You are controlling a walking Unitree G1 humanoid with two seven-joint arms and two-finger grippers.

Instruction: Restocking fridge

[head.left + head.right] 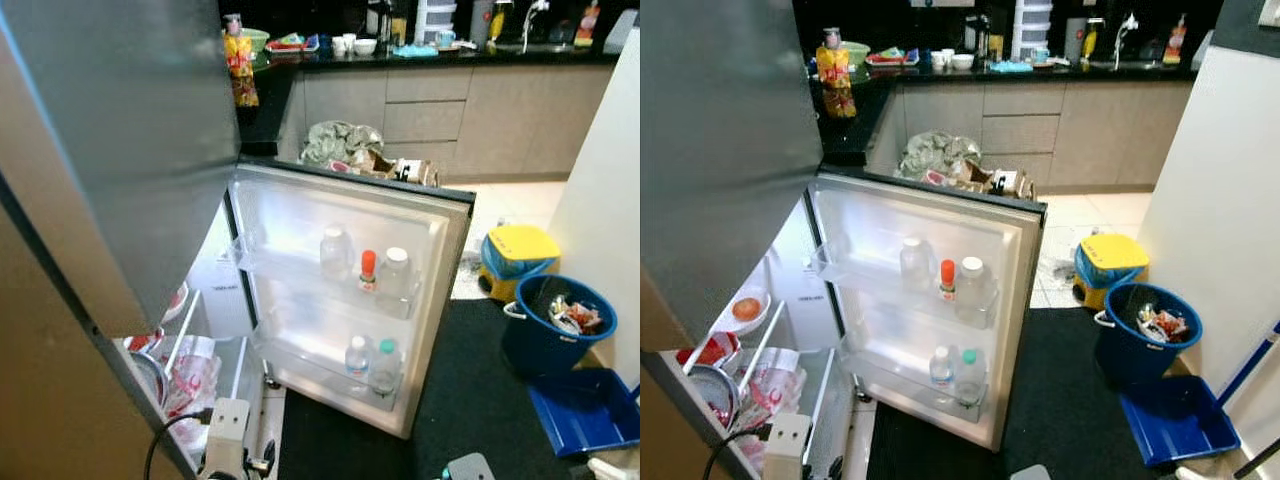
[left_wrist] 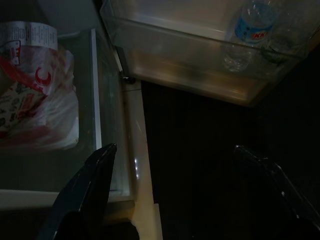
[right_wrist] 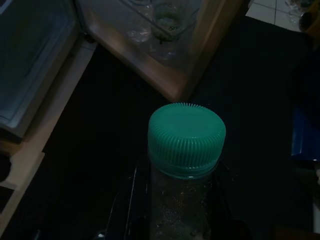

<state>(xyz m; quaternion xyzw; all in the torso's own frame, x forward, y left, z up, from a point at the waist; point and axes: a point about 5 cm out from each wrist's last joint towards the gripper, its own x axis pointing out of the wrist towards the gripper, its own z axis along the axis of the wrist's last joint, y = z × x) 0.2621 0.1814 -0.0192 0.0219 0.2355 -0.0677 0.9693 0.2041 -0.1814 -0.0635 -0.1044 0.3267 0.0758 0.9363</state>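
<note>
your right claw (image 3: 172, 200) is clamped round a clear bottle with a green cap (image 3: 186, 137), held low over the dark floor just short of the open fridge door (image 1: 345, 290). left claw (image 2: 175, 190) hangs spread wide, empty. lower door shelf (image 1: 320, 360) already holds two bottles, so you'll probably knock one squeezing in.

The right end effector (image 3: 175, 200), closed around a green-capped bottle (image 3: 186, 140), hangs over dark floor mat (image 1: 480, 390); ahead of it the open fridge door (image 1: 440, 300) blocks the way. The lower door shelf (image 1: 320, 365) has free room left of its two bottles (image 1: 370, 362). The upper shelf (image 1: 290, 265) holds three bottles (image 1: 365, 265) toward its right. The left end effector (image 2: 175, 165), fingers spread, sits beside the glass crisper (image 2: 95, 100) edge.
</note>
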